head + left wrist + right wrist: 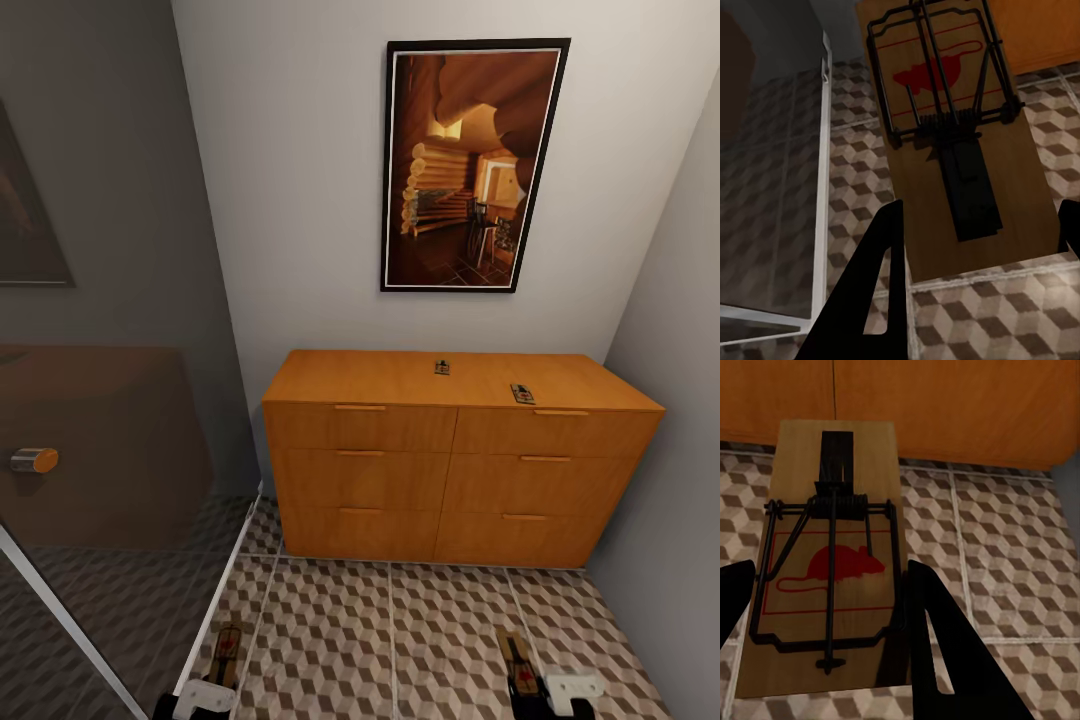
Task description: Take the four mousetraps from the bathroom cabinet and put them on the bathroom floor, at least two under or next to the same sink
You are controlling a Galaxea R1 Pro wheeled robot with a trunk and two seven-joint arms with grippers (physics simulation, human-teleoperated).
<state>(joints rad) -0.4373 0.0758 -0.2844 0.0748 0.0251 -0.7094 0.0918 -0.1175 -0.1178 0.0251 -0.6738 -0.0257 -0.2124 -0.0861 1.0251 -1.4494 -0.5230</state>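
At the lower left our left pincer (205, 697) pinches one mousetrap (227, 655); at the lower right our right pincer (550, 692) pinches another (518, 664). Two traps (mid-frame) (442, 367) wait on the cabinet (450, 470). Next, we judge: lay both on the bathroom floor (400, 640).

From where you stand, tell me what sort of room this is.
Probably a home bathroom corner: cube-patterned floor tiles, a glass partition like a shower screen, a wooden chest of drawers and a framed picture.

White wrist blocks (205, 695); black, flat, tapering pincer fingers (945, 652).
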